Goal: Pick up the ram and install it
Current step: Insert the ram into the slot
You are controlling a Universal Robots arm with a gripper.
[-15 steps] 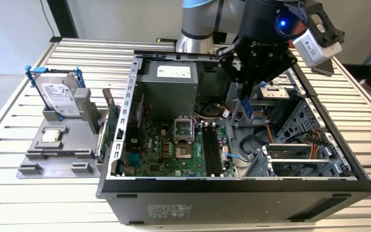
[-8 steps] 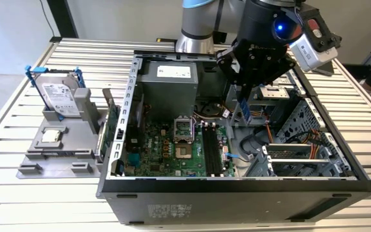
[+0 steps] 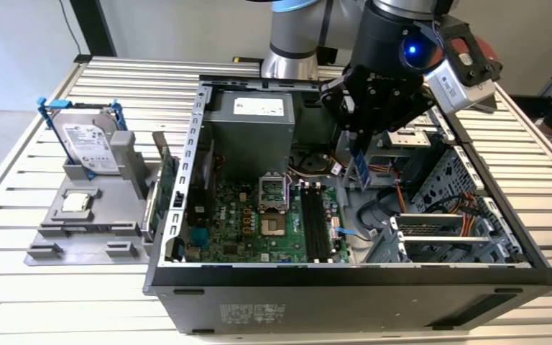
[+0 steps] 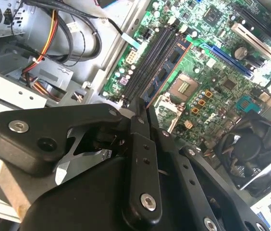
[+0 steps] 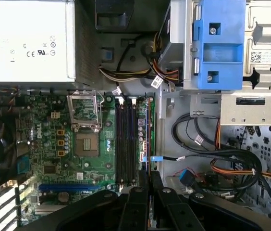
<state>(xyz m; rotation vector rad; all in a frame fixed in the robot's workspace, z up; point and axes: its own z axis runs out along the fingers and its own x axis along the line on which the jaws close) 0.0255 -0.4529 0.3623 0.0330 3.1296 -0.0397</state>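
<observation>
1. The end effector (image 3: 361,146) is pinching the ram (image 3: 361,172) between its pressed-together fingers (image 4: 139,126). It grips the stick at the upper end.
2. In the exterior view the ram hangs upright below the fingers, inside the open case (image 3: 353,295).
3. Its lower end is near the slots (image 3: 315,215) but apart from them, a little to the exterior view's right. It is not seated.
4. In the second wrist view the ram (image 4: 170,65) runs out from the end effector (image 4: 144,107) as a dark-blue strip with black chips. It lies lengthwise along the slots (image 4: 142,65).
5. In the first wrist view the end effector (image 5: 148,177) sits at one end of the slots (image 5: 126,139).
6. The slots are on the green board (image 3: 247,223), beside the open socket (image 5: 85,142).
7. A grey power supply (image 3: 252,122) fills the far end of the case. Coloured cables (image 5: 231,163) lie in the bay beside the board.
8. The case rests on a slatted bench (image 3: 26,302).
9. On the bench to the exterior view's left is a grey stand (image 3: 84,230). It carries an upright drive (image 3: 89,144), a small silver chip (image 3: 75,203) and a green card (image 3: 167,183) on edge just beside the case.
</observation>
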